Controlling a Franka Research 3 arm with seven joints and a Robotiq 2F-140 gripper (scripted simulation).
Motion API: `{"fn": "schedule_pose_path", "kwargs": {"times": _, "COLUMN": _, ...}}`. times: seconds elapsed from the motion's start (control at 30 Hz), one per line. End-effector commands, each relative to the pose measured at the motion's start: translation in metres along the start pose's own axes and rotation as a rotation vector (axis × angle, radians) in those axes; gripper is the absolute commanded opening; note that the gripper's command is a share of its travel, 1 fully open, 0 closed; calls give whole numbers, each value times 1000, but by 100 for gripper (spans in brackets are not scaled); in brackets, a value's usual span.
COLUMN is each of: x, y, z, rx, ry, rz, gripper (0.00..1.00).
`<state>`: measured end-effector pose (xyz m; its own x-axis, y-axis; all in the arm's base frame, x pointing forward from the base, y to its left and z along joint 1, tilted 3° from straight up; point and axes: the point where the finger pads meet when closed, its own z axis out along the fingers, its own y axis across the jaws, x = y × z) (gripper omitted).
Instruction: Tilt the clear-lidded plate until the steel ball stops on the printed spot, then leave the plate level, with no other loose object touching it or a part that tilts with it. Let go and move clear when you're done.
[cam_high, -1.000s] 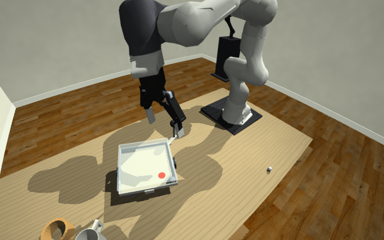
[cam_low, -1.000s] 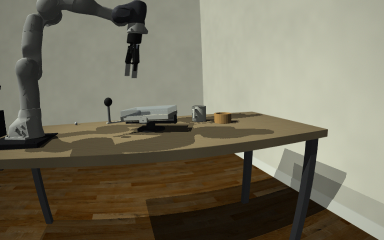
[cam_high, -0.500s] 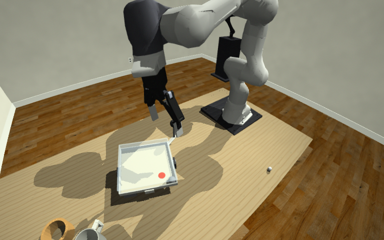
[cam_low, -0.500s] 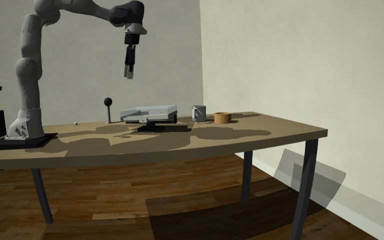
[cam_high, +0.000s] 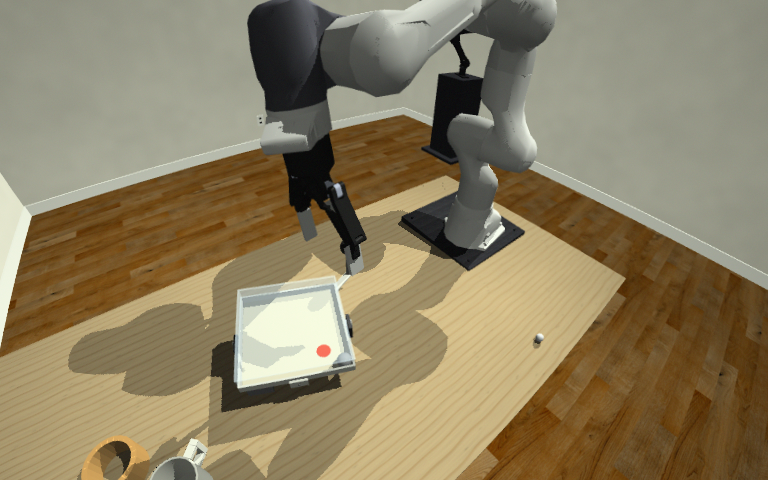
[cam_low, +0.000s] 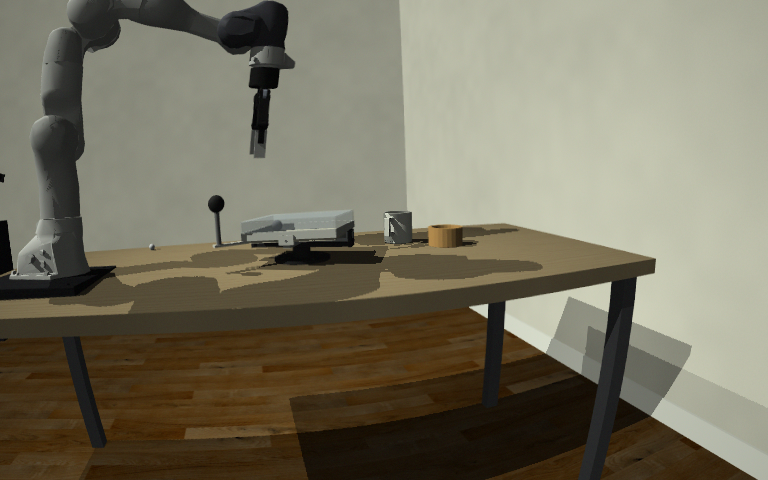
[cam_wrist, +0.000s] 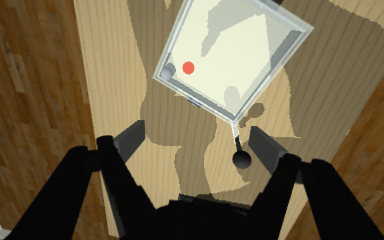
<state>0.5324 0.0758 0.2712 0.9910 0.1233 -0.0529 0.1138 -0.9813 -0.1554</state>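
One steel ball (cam_high: 343, 358) (cam_wrist: 166, 73) sits in a corner of our clear-lidded plate (cam_high: 240, 339) (cam_low: 339, 230) (cam_wrist: 270, 80), near the red printed spot (cam_high: 323, 350) (cam_wrist: 188, 68) but off it. We see the plate tilted on its dark stand (cam_low: 303, 254), above the wooden table (cam_high: 407, 407) (cam_low: 566, 249) (cam_wrist: 92, 50). Our gripper (cam_high: 330, 249) (cam_low: 257, 155) (cam_wrist: 196, 132) hangs higher than the plate and clear of it, its fingers spread wide apart with nothing between them. From one corner of the plate an arm reaches out to an upright rod topped by a black knob (cam_low: 215, 203) (cam_wrist: 242, 159), below our gripper. Beyond the plate's side away from the robot's base (cam_high: 407, 219) (cam_low: 101, 272), we have a gray mug (cam_high: 178, 472) (cam_low: 400, 227) and an orange ring-shaped piece (cam_high: 93, 461) (cam_low: 445, 237), both apart from it. A small pale ball (cam_high: 539, 337) (cam_low: 151, 246) lies on the table, well apart from the plate.

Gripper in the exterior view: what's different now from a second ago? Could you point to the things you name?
The gripper (cam_high: 331, 254) (cam_low: 258, 151) (cam_wrist: 196, 132) has turned a little, so from the side its two fingers now nearly line up, one behind the other. Nothing was taken hold of or let go. The plate (cam_high: 283, 322) (cam_low: 322, 232) (cam_wrist: 235, 60) and the ball (cam_high: 343, 358) (cam_low: 274, 226) (cam_wrist: 166, 73) in its corner look unmoved.
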Motion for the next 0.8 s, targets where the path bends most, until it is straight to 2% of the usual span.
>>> {"fn": "schedule_pose_path", "kwargs": {"times": 0.0, "x": 1, "y": 1, "z": -1, "rx": -4, "ry": 5, "rz": 17, "gripper": 100}}
{"fn": "schedule_pose_path", "kwargs": {"times": 0.07, "x": 1, "y": 1, "z": -1, "rx": -4, "ry": 5, "rz": 17, "gripper": 100}}
{"fn": "schedule_pose_path", "kwargs": {"times": 0.1, "x": -10, "y": 15, "z": 4, "rx": -17, "ry": 18, "rz": 172, "gripper": 100}}
{"fn": "schedule_pose_path", "kwargs": {"times": 0.77, "x": -10, "y": 15, "z": 4, "rx": -17, "ry": 18, "rz": 172, "gripper": 100}}
